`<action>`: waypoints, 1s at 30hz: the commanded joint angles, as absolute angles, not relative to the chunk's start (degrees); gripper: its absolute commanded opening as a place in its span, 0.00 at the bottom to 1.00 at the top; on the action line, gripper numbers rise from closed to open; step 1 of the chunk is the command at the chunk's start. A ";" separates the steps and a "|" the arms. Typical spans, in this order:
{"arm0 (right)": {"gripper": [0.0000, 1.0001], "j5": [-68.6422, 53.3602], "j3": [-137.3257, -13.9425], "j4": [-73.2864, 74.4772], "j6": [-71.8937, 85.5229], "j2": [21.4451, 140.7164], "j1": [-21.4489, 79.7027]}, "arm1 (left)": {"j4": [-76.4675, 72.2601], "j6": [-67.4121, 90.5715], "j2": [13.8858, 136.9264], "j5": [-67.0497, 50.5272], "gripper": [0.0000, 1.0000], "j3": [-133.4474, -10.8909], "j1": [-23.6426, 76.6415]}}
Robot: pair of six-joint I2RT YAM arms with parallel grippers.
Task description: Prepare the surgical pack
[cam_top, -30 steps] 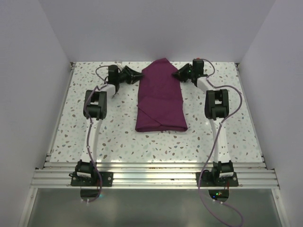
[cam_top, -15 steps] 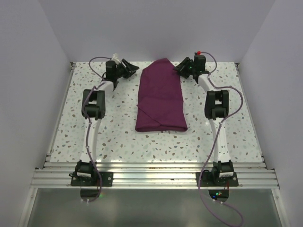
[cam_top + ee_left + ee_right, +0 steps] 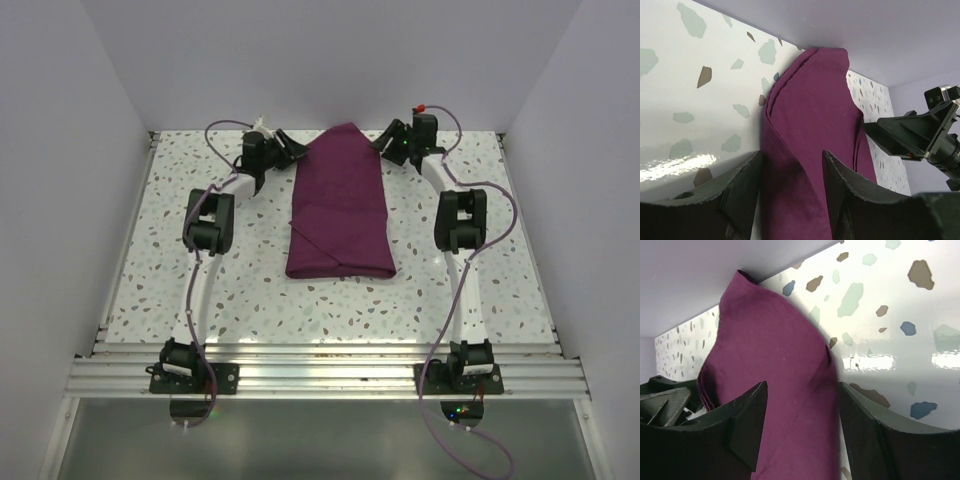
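Note:
The surgical pack [image 3: 338, 205] is a deep purple-maroon cloth folded into a long bundle, lying flat mid-table with its far end tapering to a point by the back wall. My left gripper [image 3: 293, 150] hovers at the pack's far left edge, open. In the left wrist view the cloth [image 3: 815, 115] shows between the spread fingers of that gripper [image 3: 791, 157]. My right gripper [image 3: 385, 143] stands open at the far right edge. In the right wrist view the cloth [image 3: 770, 355] fills the gap between the fingers of the right gripper [image 3: 802, 387]. Neither gripper holds anything.
The speckled white table [image 3: 230, 280] is boxed in by pale walls at the back and both sides. The back wall [image 3: 330, 60] rises just behind the pack's tip and both grippers. An aluminium rail [image 3: 320, 375] carrying the arm bases runs along the near edge.
Both grippers have opened wider. The left gripper swung away to the left, then came back to the pack's far left edge. The right gripper shifted slightly toward the back wall. The pack has not moved.

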State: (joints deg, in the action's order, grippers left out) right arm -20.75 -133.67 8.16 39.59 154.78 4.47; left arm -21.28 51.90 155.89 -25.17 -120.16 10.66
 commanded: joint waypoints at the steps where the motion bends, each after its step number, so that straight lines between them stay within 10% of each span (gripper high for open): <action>1: 0.61 -16.62 -136.14 12.57 35.34 153.19 3.69 | -20.57 49.05 152.67 -21.27 0.55 -118.74 10.20; 30: 0.43 -18.11 -144.05 17.40 34.19 162.42 7.47 | -22.33 53.88 156.62 -24.17 0.29 -122.96 10.11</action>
State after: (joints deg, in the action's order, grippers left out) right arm -18.98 -141.82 12.99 35.05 159.33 6.44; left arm -20.03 53.43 155.89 -23.57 -120.55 10.57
